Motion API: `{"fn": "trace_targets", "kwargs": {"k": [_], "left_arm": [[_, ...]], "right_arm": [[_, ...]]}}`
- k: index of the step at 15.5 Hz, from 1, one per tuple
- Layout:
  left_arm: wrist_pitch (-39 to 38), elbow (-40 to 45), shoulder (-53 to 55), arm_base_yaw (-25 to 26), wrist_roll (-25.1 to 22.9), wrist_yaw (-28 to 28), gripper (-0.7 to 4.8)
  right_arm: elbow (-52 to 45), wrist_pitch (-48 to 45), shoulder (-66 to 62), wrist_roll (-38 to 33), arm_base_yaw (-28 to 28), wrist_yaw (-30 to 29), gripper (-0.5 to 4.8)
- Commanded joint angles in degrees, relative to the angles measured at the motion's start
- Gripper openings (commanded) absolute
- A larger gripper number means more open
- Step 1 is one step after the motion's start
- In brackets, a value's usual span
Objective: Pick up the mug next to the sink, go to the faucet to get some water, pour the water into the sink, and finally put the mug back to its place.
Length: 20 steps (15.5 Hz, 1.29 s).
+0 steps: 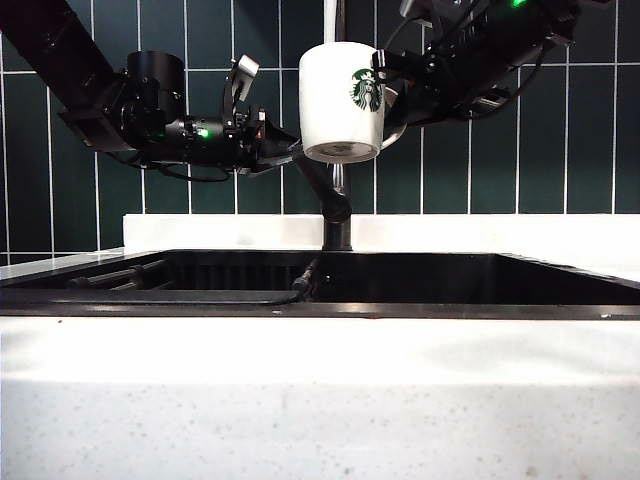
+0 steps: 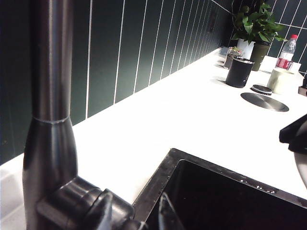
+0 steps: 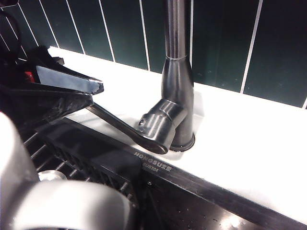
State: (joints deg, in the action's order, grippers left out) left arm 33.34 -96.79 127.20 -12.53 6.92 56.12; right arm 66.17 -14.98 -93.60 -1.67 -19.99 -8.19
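Observation:
The white mug (image 1: 340, 100) with the green siren logo hangs upright high over the sink (image 1: 320, 310), right in front of the faucet (image 1: 336, 205) pipe. My right gripper (image 1: 383, 82) comes in from the upper right and is shut on the mug's handle side. In the right wrist view the mug (image 3: 62, 206) is a white blur close by. My left gripper (image 2: 139, 218) is open at the tip of the faucet's lever, one finger on each side of the lever (image 3: 124, 129). Whether it touches the lever cannot be told.
A black ribbed rack (image 3: 76, 153) and a hose (image 1: 300, 285) lie in the black basin. Far along the white counter (image 2: 182, 115) stand a black cup (image 2: 239, 72), a potted plant (image 2: 256, 24), a water bottle (image 2: 288, 52) and a round metal cover (image 2: 264, 101). Dark tiles back the faucet.

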Motion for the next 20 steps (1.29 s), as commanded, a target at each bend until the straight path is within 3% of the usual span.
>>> {"fn": "trace_targets", "kwargs": {"k": [1,2,4,6,7,11,16,18,20], "left_arm": [[0.3,-0.2,-0.5,-0.1,-0.7,0.0,1.22],[0.3,-0.2,-0.5,-0.1,-1.0,-0.1,1.22],[0.1,-0.3,-0.5,-0.1,-2.8,-7.1,1.21],[0.0,-0.3,-0.5,-0.1,-3.1,-25.2,1.21],[0.0,-0.3,-0.5,-0.1,-2.8,-29.6,1.20],[0.0,-0.5,-3.7,0.2,0.0,-19.4,1.20],[-11.0,-0.5,-15.3,1.6,0.5,-20.6,1.09],[-25.7,-0.4,-24.7,2.5,0.1,-25.3,-0.06],[-32.6,0.9,-31.6,2.8,-5.0,-27.3,-0.06]], "right_arm": [[0.9,-4.7,0.9,-1.2,-0.1,-0.9,-0.01],[0.9,-4.7,0.9,-1.1,-0.1,-0.9,-0.01],[0.9,-4.9,0.9,-0.9,-0.1,-0.9,-0.01],[0.9,-5.0,0.9,-0.4,-0.1,-0.9,-0.01],[0.9,-5.0,0.9,0.8,-0.1,-0.9,-0.01],[1.2,-4.9,1.3,4.0,0.1,0.3,-0.01],[1.2,-4.0,2.8,13.1,1.7,5.3,-0.01],[1.2,-1.3,3.6,21.7,3.3,7.3,-0.01],[1.2,1.2,3.6,28.0,3.7,8.4,-0.01]]}}
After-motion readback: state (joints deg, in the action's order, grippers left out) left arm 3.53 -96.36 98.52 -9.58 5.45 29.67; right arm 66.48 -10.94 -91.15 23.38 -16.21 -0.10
